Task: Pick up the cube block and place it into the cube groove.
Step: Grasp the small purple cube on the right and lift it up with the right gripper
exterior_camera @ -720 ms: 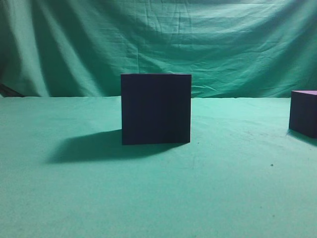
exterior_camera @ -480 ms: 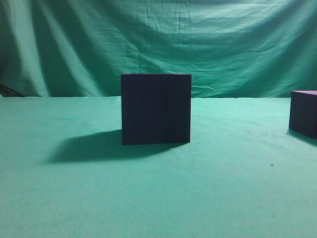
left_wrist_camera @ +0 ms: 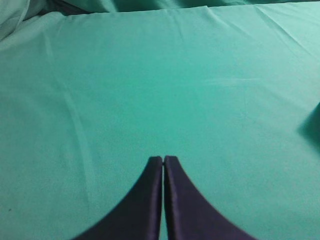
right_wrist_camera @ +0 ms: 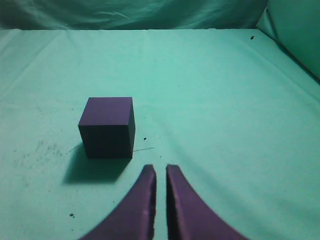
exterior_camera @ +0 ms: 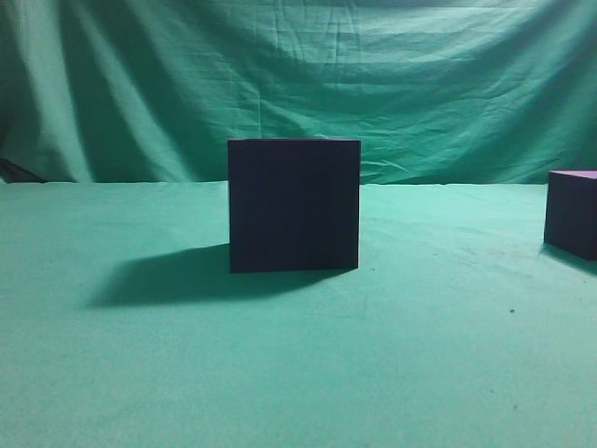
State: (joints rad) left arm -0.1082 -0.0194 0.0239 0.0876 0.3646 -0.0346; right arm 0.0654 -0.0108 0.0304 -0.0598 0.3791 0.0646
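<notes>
The cube groove [exterior_camera: 294, 205], a large near-black box, stands mid-table in the exterior view. The cube block [exterior_camera: 571, 213], dark purple with a lighter top, sits at the right edge of that view. It also shows in the right wrist view [right_wrist_camera: 106, 127], resting on the cloth. My right gripper [right_wrist_camera: 160, 169] is empty, its fingers nearly together with a narrow slit, a short way in front of the block and to its right. My left gripper [left_wrist_camera: 163, 159] is shut and empty over bare cloth. Neither gripper shows in the exterior view.
Green cloth [exterior_camera: 420, 355] covers the table and hangs as a backdrop [exterior_camera: 373, 84]. The box casts a shadow [exterior_camera: 168, 278] to its left. A dark shadow patch [left_wrist_camera: 312, 125] touches the right edge of the left wrist view. Small dark specks [right_wrist_camera: 71, 215] lie on the cloth.
</notes>
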